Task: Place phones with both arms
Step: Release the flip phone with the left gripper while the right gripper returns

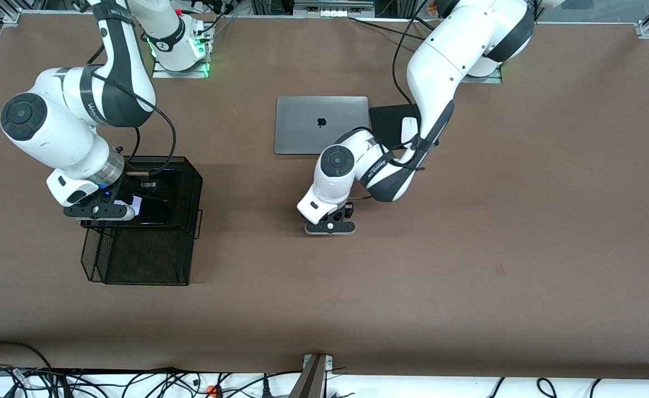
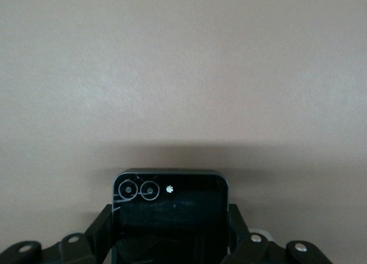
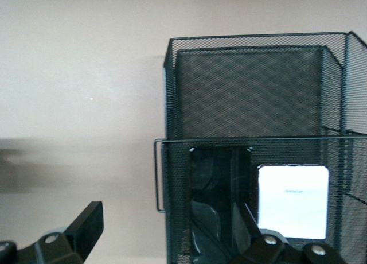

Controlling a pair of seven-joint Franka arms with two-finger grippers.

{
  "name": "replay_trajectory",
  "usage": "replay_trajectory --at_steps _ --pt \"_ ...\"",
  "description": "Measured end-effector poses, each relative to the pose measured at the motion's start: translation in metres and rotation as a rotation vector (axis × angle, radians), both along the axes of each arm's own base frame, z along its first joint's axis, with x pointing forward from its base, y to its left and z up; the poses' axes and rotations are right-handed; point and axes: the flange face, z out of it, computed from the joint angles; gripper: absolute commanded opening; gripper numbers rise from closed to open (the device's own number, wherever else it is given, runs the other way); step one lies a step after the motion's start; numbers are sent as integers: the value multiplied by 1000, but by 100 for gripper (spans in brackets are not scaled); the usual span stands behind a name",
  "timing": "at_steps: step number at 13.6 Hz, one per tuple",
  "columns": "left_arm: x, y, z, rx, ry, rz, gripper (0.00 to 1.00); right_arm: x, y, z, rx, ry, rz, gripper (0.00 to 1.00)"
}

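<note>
My left gripper (image 1: 330, 225) hangs low over the bare middle of the table. It is shut on a small squarish black phone (image 2: 169, 209) with two camera rings, and its fingers (image 2: 100, 226) press the phone's sides. My right gripper (image 1: 105, 212) is open over a black mesh basket (image 1: 183, 182) toward the right arm's end of the table. One of its fingers (image 3: 86, 225) stands outside the basket wall. Inside the basket lie a long slim black phone (image 3: 212, 204) and a pale squarish phone (image 3: 292, 201), side by side. Nothing is between the right gripper's (image 3: 172, 241) fingers.
A closed grey laptop (image 1: 322, 124) lies near the middle, toward the bases. Beside it is a black pad (image 1: 388, 121) with a white mouse (image 1: 409, 128), partly covered by the left arm. The basket's nearer mesh section (image 1: 142, 257) holds nothing I can see.
</note>
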Motion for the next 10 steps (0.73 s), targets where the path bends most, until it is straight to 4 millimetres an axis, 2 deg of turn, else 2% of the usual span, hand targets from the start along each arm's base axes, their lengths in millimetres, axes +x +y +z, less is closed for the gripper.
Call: replay_trajectory --at_steps 2,7,9,10 --pt "-4 -4 -5 7 -5 0 100 4 10 -1 68 -1 -31 100" --pt "-4 -8 -7 44 -42 33 100 21 57 -2 72 4 -31 100" --pt "-3 -7 -2 75 -29 43 100 25 74 3 61 33 -42 100" --pt "2 0 5 104 -6 58 100 27 81 7 54 51 -40 100"
